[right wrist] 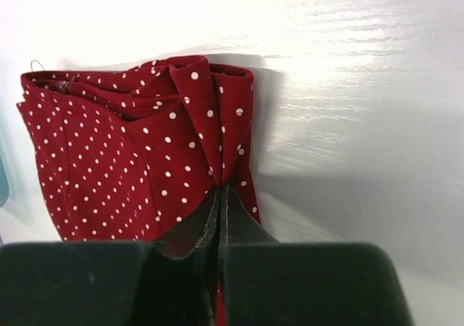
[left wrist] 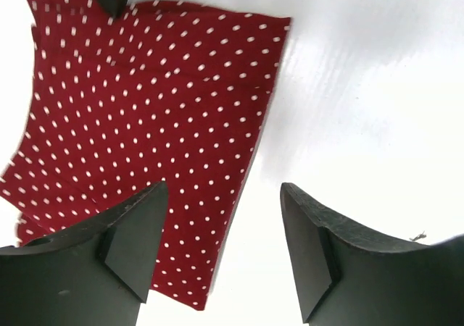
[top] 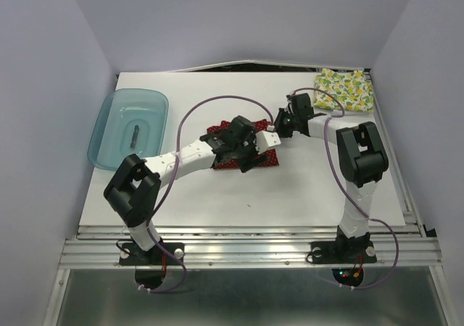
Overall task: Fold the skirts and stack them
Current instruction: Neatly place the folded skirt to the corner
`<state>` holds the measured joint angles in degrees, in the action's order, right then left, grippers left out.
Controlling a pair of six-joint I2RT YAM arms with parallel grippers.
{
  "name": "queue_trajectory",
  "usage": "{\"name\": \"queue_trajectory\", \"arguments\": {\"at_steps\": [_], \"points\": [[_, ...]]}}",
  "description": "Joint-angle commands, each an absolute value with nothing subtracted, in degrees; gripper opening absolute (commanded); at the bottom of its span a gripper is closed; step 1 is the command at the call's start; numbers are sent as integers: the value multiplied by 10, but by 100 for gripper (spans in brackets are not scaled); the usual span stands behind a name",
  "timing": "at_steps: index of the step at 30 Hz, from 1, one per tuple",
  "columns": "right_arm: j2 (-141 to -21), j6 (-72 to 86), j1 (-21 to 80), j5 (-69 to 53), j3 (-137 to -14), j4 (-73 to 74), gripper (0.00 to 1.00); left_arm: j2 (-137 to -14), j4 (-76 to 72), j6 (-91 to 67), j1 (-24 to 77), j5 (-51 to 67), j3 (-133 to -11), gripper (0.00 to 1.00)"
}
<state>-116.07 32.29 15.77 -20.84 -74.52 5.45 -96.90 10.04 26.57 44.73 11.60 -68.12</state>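
Looking at your table (top: 290, 195), the red dotted skirt (top: 270, 159) lies about in the middle of it, folded up into a small, roughly square bundle. Your left gripper (top: 243, 145) hangs right over it and covers a good part of the cloth in the top view.

From the left wrist, the left gripper (left wrist: 223, 188) has its jaws spread wide with nothing between them. One finger sits over the red dotted skirt (left wrist: 145, 109) and the other over bare table, with the cloth's edge running between the two. The tips don't touch down.

Your right gripper (top: 274, 129) comes in from the far right side of the bundle. In its own wrist view, the right gripper (right wrist: 221, 188) has its jaws clamped tight together on a pinch of the red dotted skirt (right wrist: 109, 166). A pleat of the cloth bunches up and runs straight into the closed tips. The rest of the bundle lies rumpled on the table beyond them.

The cream fruit-print skirt (top: 346, 88) is well apart from all that, folded up in the far right corner of the table. The blue tray (top: 101, 134) sits along the left edge towards the far corner, partly hanging off it, and there's some small dark thing in it that I can't make out.
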Motion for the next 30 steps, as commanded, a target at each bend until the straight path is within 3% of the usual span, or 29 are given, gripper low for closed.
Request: {"name": "queue_trajectory", "arguments": {"at_steps": [1, 13, 17, 21, 26, 29, 30], "points": [[-1157, 339, 159, -231, -770, 40, 1, -947, 75, 388, 488, 52, -660, 76], [-1175, 342, 159, -226, -784, 61, 1, -1003, 12, 468, 536, -16, -641, 75], [-1178, 344, 159, -226, -785, 63, 2, -1026, 4, 489, 539, -22, -641, 64], [-1181, 343, 159, -228, -787, 66, 2, -1043, -20, 496, 541, -27, -637, 62], [-1182, 344, 159, -234, -788, 69, 5, -1070, -31, 494, 541, -39, -643, 50], [-1183, 344, 159, -236, -791, 72, 11, -1074, -28, 490, 540, -27, -643, 37], [-1184, 344, 159, -236, -792, 73, 21, -1076, -19, 488, 539, -23, -646, 33]]}}
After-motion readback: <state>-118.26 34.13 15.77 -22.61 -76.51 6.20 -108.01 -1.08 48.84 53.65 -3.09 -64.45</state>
